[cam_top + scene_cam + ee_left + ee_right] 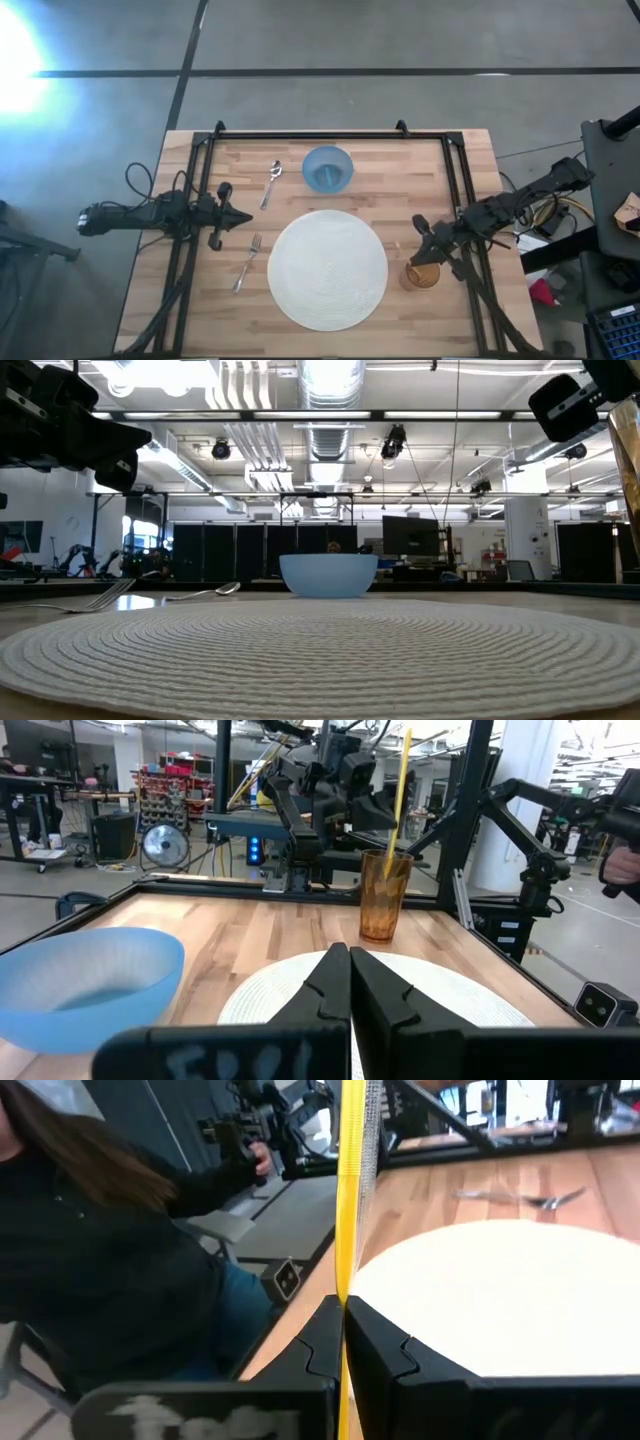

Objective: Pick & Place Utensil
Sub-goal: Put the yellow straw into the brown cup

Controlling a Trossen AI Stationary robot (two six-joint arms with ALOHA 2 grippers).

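A silver fork (247, 262) lies flat on the wooden table left of a round white placemat (327, 268). A silver spoon (271, 183) lies beside a blue bowl (327, 168) toward the far edge. An amber cup (422, 275) with a yellow straw (398, 800) stands right of the placemat. My left gripper (240, 215) hovers shut by the left edge, between spoon and fork. My right gripper (418, 232) is over the cup, shut on the straw. My right gripper pinches the yellow straw (348, 1270) between its two fingers (318, 1342), which lie across it and point toward the table's left. The straw stands about upright, running above and below the fingers. Its lower end sits in the amber cup (384, 898).
Black rails (330, 135) frame the table's far, left and right sides. The blue bowl (328, 575) stands beyond the placemat (320, 650). A person in dark clothing (90, 1260) is close to the table's near edge. Bare wood lies left of the fork.
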